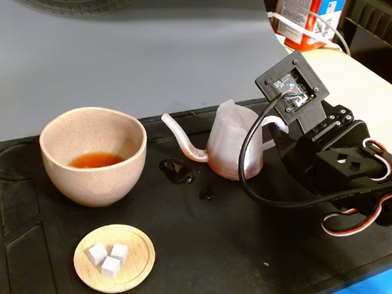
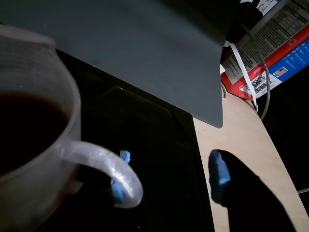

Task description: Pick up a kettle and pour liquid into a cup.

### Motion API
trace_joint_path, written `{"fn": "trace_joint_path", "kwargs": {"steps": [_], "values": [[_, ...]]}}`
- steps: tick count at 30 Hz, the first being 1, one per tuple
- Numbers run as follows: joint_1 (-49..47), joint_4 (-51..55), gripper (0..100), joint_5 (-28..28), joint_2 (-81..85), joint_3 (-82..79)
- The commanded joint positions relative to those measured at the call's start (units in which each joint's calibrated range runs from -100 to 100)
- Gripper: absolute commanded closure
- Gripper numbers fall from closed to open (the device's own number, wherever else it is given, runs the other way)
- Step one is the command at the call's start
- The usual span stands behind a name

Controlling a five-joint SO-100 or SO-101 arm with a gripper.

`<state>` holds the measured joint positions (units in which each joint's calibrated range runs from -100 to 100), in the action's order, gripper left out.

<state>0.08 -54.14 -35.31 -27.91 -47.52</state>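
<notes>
We see our arm (image 1: 351, 167) low at the fixed view's three o'clock, wrist tilted, reaching toward nine o'clock. In the wrist view our claw (image 2: 166, 179) is partly open, one blue-padded finger (image 2: 118, 186) at seven o'clock, the other (image 2: 218, 174) at four o'clock.

A small translucent pinkish-white ribbed plastic kettle (image 1: 232, 148) stands upright on the black worktop (image 1: 243, 253), its long thin spout curving left toward a big round speckled pinkish-beige ceramic cup (image 1: 93, 154). A shallow pool of reddish-orange liquid (image 1: 95, 160) lies in the cup; dark glossy drops sit between the two. The wrist view shows the kettle's loop handle (image 2: 116, 174).
</notes>
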Motion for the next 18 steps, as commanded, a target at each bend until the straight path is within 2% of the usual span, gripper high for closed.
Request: {"fn": "trace_joint_path", "kwargs": {"steps": [1, 10, 13, 15, 18], "values": [[-0.3, -0.3, 79, -0.1, 0.4, -0.5], [-2.2, -1.2, 79, -0.6, -2.2, -1.0], [-1.3, -6.8, 79, -1.7, -2.0, -5.2], [-1.3, -7.8, 79, -1.7, -0.3, -7.7], [-0.6, -7.0, 79, -1.7, 11.4, -17.5]]}}
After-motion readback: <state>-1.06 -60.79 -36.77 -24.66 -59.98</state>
